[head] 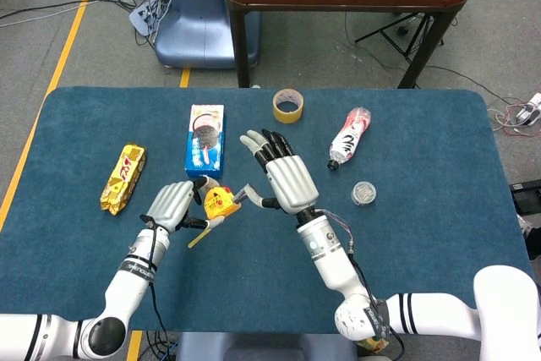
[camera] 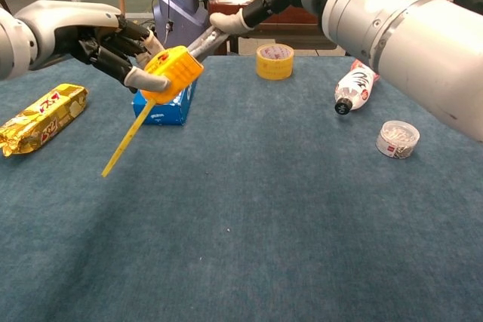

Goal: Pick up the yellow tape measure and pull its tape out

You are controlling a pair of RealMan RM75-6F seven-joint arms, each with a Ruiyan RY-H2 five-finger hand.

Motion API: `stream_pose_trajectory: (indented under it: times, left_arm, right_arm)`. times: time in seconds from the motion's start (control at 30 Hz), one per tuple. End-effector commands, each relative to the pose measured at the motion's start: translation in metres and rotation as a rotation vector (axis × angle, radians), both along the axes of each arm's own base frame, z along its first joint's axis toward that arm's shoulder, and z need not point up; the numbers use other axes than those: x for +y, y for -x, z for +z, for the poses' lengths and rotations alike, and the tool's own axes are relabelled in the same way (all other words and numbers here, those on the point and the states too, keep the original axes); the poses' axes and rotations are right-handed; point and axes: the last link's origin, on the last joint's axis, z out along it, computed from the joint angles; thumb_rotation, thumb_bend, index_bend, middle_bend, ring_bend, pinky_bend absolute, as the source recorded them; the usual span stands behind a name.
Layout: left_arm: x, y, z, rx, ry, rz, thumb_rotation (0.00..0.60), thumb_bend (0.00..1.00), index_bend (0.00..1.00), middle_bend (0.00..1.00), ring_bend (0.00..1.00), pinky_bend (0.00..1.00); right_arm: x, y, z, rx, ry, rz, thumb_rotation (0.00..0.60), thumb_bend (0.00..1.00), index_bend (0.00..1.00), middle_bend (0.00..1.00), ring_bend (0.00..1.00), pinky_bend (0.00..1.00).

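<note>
The left robot hand (camera: 113, 50) grips the yellow tape measure (camera: 172, 73) above the table's (camera: 302, 209) left side; the right robot hand's (head: 283, 177) thumb is at its tape (camera: 204, 40) (a strap hangs below). Draw rightward steadily, case braced.
</note>
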Motion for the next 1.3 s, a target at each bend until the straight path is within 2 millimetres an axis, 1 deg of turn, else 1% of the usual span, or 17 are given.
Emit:
stream_pose_trajectory:
  times: [0.03,0.23,0.37,0.5,0.73,0.87,1.1,1.3]
  left_arm:
    - [0.0005,0.0012,-0.0001,0.002,0.001,0.002,0.6,0.2,0.53,0.58,0.44,0.27]
    - [0.0026,0.0066,0.0003,0.014,0.015,0.012,0.6,0.2,0.53,0.58,0.44,0.27]
    - [0.0033,0.0082,0.0004,0.017,0.025,0.014,0.6,0.2,0.53,0.58,0.44,0.27]
    - [0.004,0.0076,0.0003,0.016,0.027,0.012,0.6,0.2,0.53,0.58,0.44,0.27]
    - [0.0052,0.0065,-0.0004,0.015,0.029,0.011,0.6,0.2,0.53,0.58,0.44,0.27]
    - [0.006,0.0069,-0.0011,0.015,0.032,0.013,0.6,0.2,0.53,0.58,0.44,0.27]
    - [0.0076,0.0077,-0.0011,0.014,0.033,0.017,0.6,0.2,0.53,0.58,0.44,0.27]
    - [0.0084,0.0087,-0.0003,0.013,0.039,0.02,0.6,0.2,0.53,0.58,0.44,0.27]
  right_arm:
    - [-0.0006,0.0007,0.0003,0.002,0.002,-0.002,0.6,0.41,0.14,0.11,0.0,0.0]
    - [-0.0015,0.0026,0.0019,0.011,0.003,-0.002,0.6,0.41,0.15,0.12,0.0,0.0]
    - [-0.0025,0.0029,0.0031,0.002,-0.001,-0.006,0.6,0.41,0.2,0.16,0.01,0.0]
    - [-0.003,0.0034,0.0031,-0.001,-0.004,-0.009,0.6,0.41,0.26,0.21,0.07,0.0]
    - [-0.0039,0.0039,0.0025,-0.014,-0.004,-0.015,0.6,0.41,0.42,0.32,0.16,0.0]
    - [-0.0046,0.004,0.0014,-0.016,-0.006,-0.018,0.6,0.41,0.49,0.35,0.18,0.0]
    - [-0.0056,0.0032,0.0001,-0.016,-0.008,-0.021,0.6,0.41,0.51,0.36,0.18,0.0]
    - [-0.0052,0.0023,-0.0007,-0.016,-0.017,-0.024,0.6,0.41,0.55,0.39,0.2,0.0]
